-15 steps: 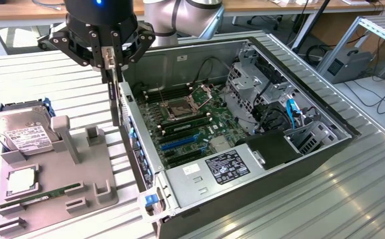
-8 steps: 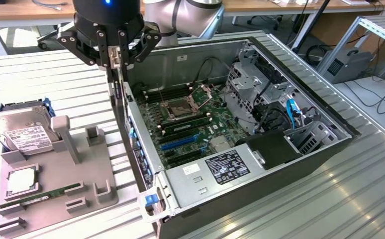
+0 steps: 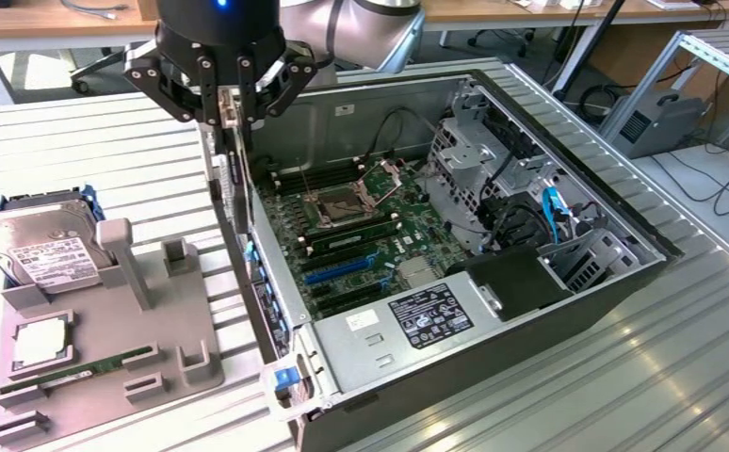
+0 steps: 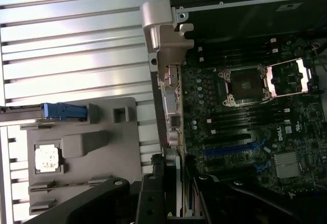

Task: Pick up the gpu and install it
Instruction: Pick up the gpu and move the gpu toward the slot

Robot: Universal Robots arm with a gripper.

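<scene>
Surface: ribbed metal table, with desks and cables in the background.
Claw: the gripper hangs above the case wall on the exterior view's left, its fingers pressed onto the top edge of the gpu.
Card: held edge-on and upright, hanging straight down, probably so that its connector edge faces the board below.
Bracket: in the wrist view the silver bracket sits at the card's far end, over the case rim, beside the rear wall where such brackets seat.
Position: the gpu is above the case's edge, not yet in a slot; whether it brushes the wall I cannot tell.
Case: the computer case lies on its side, lid off, so the motherboard faces up.
Inside: an open processor socket, blue slots, a power supply.
Fixture: the grey tray holds a hard drive, a processor chip and a green memory stick.
</scene>
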